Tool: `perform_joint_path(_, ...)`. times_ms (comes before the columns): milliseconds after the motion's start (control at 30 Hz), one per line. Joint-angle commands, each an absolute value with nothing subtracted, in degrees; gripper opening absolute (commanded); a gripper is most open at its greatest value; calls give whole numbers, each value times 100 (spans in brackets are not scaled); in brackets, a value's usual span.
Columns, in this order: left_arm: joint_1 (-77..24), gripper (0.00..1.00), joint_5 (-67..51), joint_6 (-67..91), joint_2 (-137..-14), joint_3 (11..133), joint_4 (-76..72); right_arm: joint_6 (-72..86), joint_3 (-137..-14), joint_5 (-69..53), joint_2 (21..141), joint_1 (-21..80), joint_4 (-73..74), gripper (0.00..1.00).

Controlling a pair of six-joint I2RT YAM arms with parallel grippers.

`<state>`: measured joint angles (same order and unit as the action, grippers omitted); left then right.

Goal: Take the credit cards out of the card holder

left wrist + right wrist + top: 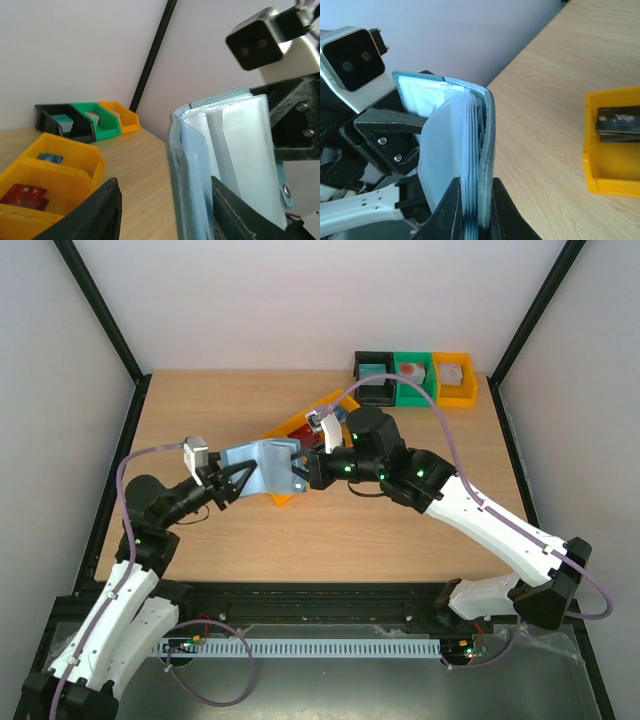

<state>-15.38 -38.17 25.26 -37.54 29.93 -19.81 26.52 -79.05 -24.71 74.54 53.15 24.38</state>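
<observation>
The light blue card holder (265,468) hangs open above the table between both grippers, its clear sleeves fanned out (225,160) (470,150). My right gripper (308,468) (472,200) is shut on its cover and sleeves at one end. My left gripper (232,483) (165,200) is part open, its jaws around the other end, with a gap on one side. Red credit cards (25,195) and a blue card (50,157) lie in the yellow bin (75,160). Dark cards (620,125) also lie in that bin (592,150). No card shows in the sleeves.
The yellow bin (295,423) sits behind the holder, partly hidden by my right arm. A black bin (375,375), a green bin (412,380) and a small yellow bin (455,380) stand in a row at the table's back right.
</observation>
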Motion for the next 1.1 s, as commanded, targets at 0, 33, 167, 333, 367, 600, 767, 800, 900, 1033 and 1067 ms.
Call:
perform_joint_path(0,-1167,49,-4636,2755,-3479,3091,-2024,2261,-7936,-3925,7318,5075,1617,2)
perform_joint_path(33,-1093,58,-4729,2750,-3441,3118,-2014,2180,-7989,-4026,7364,5053,1656,2)
perform_joint_path(167,-933,77,-5003,2608,-3307,3222,-1796,1866,-8144,-4287,7428,4872,1792,2)
perform_joint_path(333,-632,78,-5047,2740,-3129,3286,-1658,1704,-8277,-4832,7521,4443,1912,2)
perform_joint_path(367,-534,78,-5031,2776,-3095,3306,-1639,1626,-8349,-4933,7562,4382,1998,2)
perform_joint_path(600,-82,86,-4981,2636,-2989,3227,-1488,1414,-8655,-5310,7883,4185,2349,2)
perform_joint_path(767,-92,74,-4692,2472,-3087,3168,-1401,1695,-8650,-5681,8121,4187,2012,2)
perform_joint_path(800,-112,71,-4656,2484,-3118,3154,-1447,1788,-8610,-5756,8152,4190,1883,2)
perform_joint_path(900,-293,64,-4717,2423,-3227,3083,-1634,2185,-8449,-6062,8183,4209,1405,2)
perform_joint_path(1033,-704,56,-4873,2463,-3391,3053,-1914,2337,-8344,-6104,8204,4299,1041,2)
perform_joint_path(1067,-792,53,-4896,2489,-3433,3058,-1961,2345,-8332,-6089,8215,4320,976,2)
